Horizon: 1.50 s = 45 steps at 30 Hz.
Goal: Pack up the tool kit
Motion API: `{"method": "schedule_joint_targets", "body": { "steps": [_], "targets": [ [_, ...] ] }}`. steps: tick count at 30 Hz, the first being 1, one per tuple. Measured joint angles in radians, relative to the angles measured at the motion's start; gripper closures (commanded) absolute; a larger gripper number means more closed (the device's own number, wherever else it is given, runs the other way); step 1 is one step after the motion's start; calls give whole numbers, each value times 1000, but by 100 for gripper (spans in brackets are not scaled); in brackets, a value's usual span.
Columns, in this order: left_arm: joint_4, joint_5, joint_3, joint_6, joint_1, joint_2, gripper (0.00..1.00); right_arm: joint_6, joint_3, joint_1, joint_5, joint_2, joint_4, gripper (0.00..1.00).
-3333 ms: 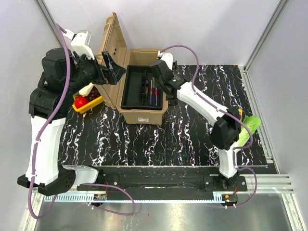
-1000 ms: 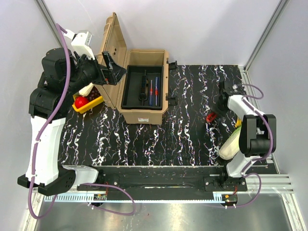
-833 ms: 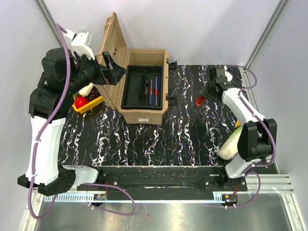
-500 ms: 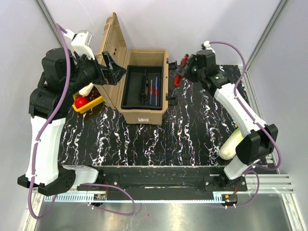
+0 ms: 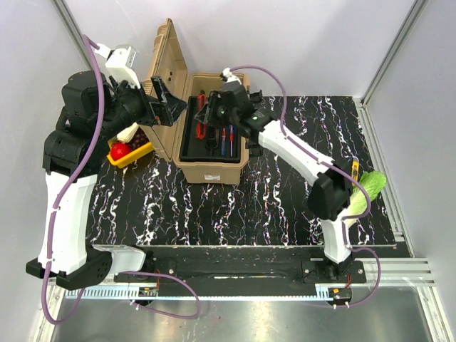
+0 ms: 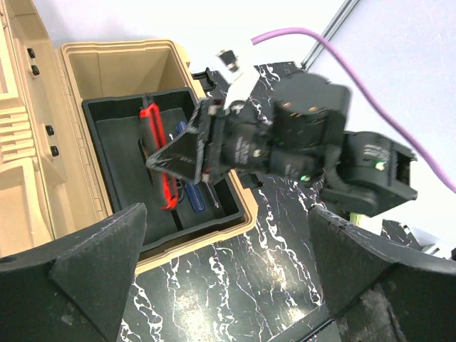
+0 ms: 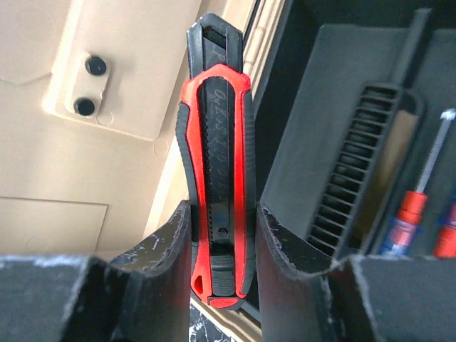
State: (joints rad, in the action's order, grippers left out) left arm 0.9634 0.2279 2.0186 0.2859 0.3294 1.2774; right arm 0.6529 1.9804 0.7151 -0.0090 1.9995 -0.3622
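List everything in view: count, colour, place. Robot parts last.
toolbox: 1, tan, open with lid upright, far left part of the mat
inner tray: 1, black, inside the toolbox
slotted holder: 1, black, in the inner tray
screwdrivers: 2, red and blue handles, in the inner tray beside the holder
utility knife: 1, red and black, above the toolbox's left side
yellow tray: 1, left of the toolbox
red fruit: 1, in the yellow tray
leafy vegetable: 1, green, right edge of the mat
mat: 1, black with white marbling
left gripper: 1, black, open, by the lid
right gripper: 1, black, shut on the utility knife
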Motion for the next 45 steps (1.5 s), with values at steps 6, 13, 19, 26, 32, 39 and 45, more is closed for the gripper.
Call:
{"method": "schedule_joint_targets", "body": {
  "steps": [6,13,19,26,32,39,45],
  "targets": [
    [0,0,0,-1,0,-1,1,7,126,68,28,131,-64,91],
    [0,-1,0,-2,0,-9,1,20,224,93,88,203,-163,90],
    [0,-1,-5,-2,0,-13,1,34,267,93,129,243,-217,88],
    [0,-1,-7,-2,0,-13,1,37,315,93,135,317,-259,84],
    [0,-1,-11,-2,0,-13,1,55,341,94,171,348,-295,71],
    [1,-2,-12,-3,0,-13,1,64,361,95,175,351,-317,50],
    [0,-2,-13,-8,0,-13,1,68,370,97,163,351,-314,44]
  ]
}}
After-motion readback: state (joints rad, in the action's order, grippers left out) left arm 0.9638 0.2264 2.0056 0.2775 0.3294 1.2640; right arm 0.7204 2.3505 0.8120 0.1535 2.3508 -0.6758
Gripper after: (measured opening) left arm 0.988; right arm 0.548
